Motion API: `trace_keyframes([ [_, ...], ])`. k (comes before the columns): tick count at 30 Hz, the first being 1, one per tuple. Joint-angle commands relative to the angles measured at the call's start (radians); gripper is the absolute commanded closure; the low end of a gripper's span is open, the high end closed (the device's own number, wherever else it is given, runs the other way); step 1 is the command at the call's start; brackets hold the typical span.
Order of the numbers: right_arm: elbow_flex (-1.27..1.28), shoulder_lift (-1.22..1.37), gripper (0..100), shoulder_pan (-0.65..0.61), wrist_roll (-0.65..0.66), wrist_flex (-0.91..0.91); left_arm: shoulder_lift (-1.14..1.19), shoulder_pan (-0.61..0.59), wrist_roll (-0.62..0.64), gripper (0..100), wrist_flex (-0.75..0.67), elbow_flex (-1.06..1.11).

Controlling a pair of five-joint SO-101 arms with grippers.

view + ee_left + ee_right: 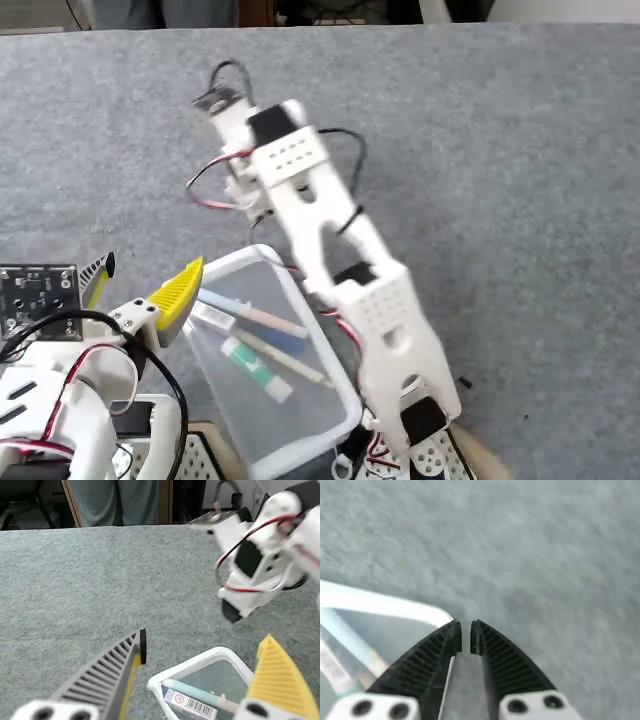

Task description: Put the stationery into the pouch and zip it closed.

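Left gripper (205,642): spread wide
Right gripper (465,636): nearly closed, slim gap
Right arm (340,260): stretched forward, angled left

Looks like a robotics lab or maker-type workroom, prob. w/ office furniture around. Tabletop (520,150) is covered w/ a grey felt-like mat. White plastic arm (340,270) has its motor blocks on show & red/black wires (205,190) looping loose off it. Bare circuit board (38,295) sits by the other arm. Behind the table, in the left wrist view: dark chair legs (22,505), a wooden post (72,502)
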Motion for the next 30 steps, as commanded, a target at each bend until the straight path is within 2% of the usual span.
trace_keyframes([
  [1,0.329,-0.266,94.9,0.06,-0.003,0.012,0.015,-0.005,-0.011,64,0.002,-0.03],
  [7,0.92,-0.567,94.9,0.015,0.005,-0.006,0.015,-0.008,-0.011,64,0.002,-0.03],
  [11,1.096,-0.581,94.9,-0.054,-0.002,-0.06,0.015,-0.008,-0.011,64,0.002,-0.03],
  [15,1.152,-0.45,94.9,-0.084,-0.002,-0.124,0.014,-0.005,-0.011,64,0.026,-0.03],
  [21,0.928,-0.102,94.9,-0.084,-0.003,-0.121,0.008,-0.005,-0.009,64,0.035,-0.03],
  [26,0.529,0.108,94.9,-0.127,-0.003,0.0,0.008,-0.002,-0.009,64,0.032,-0.03],
  [30,0.26,0.16,94.9,-0.195,-0.023,0.008,0.008,-0.002,-0.009,64,0.029,-0.038],
])
